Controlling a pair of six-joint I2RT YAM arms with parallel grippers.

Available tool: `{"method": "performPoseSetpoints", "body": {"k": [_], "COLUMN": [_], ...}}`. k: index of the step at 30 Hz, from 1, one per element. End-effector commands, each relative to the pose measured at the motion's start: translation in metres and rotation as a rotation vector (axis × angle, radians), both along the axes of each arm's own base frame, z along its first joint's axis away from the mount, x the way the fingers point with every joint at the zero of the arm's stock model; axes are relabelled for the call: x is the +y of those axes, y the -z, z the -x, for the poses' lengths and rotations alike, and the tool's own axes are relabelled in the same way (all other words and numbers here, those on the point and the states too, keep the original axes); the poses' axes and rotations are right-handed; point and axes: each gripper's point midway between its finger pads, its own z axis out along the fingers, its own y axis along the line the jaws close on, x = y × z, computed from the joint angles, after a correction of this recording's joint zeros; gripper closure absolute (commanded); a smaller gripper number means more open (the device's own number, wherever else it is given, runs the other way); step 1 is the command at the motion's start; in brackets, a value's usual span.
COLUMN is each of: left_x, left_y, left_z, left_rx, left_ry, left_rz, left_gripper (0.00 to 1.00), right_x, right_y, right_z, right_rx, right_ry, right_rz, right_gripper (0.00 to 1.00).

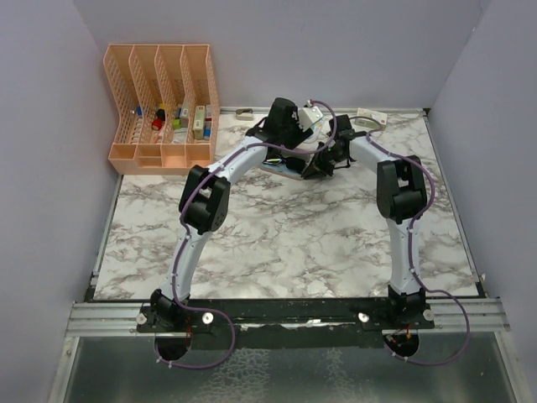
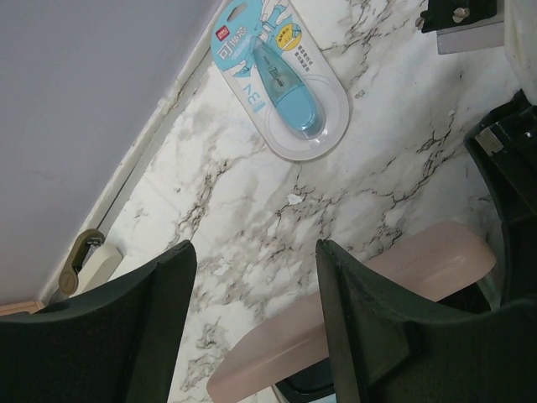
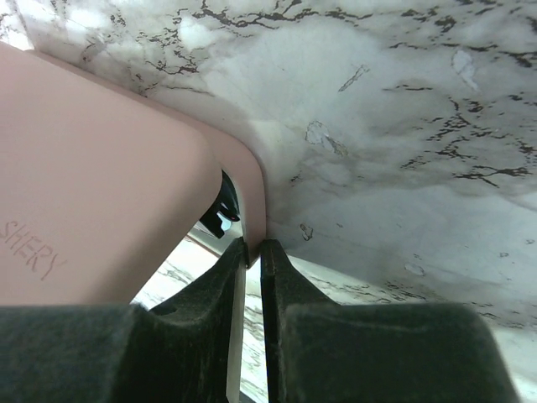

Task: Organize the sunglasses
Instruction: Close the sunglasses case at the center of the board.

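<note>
- Left wrist view: the left hand hangs released, its fingers spread wide with nothing between them, right above the pink case. The case lies aslant on the marble counter. A blister pack lies well apart, near the wall. A black shape peeks out under the case's near end, but too little of it shows to name it.
- Right wrist view: the right hand is clenched on the thin rim of the case, at its rounded corner. This looks like the opening step: one hand lifts or steadies the lid so the other can work. The next move calls for a firm hold on that rim while the free hand goes for the glasses.
- Top view: both arms meet at the far middle of the counter. The sunglasses seem to be the dark shape between the hands. Their long axis looks to run roughly left to right across the counter. The arms hide too much to tell which way the lenses face.
</note>
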Motion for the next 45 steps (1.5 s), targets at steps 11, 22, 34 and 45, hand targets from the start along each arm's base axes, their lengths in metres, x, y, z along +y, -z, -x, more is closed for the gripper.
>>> {"method": "performPoseSetpoints", "body": {"k": [11,22,34,45], "left_x": [0.005,0.011,0.017,0.025], "left_y": [0.003,0.023,0.042,0.062], "left_z": [-0.016,0.001,0.018,0.041], "left_rx": [-0.028,0.032,0.106,0.185], "left_ry": [-0.048,-0.036,-0.046,-0.057], "left_rz": [-0.013,-0.034,-0.031,-0.03], "left_gripper": [0.38,0.39,0.42,0.45], "right_x": [0.001,0.002,0.003,0.01], "right_y": [0.009,0.012,0.014,0.019], "right_z": [0.0,0.0,0.002,0.009], "right_rx": [0.01,0.023,0.035,0.064], "right_ry": [-0.012,-0.001,0.012,0.019], "right_rz": [0.022,0.013,0.007,-0.051], "right_gripper": [0.99,0.99,0.99,0.99]}}
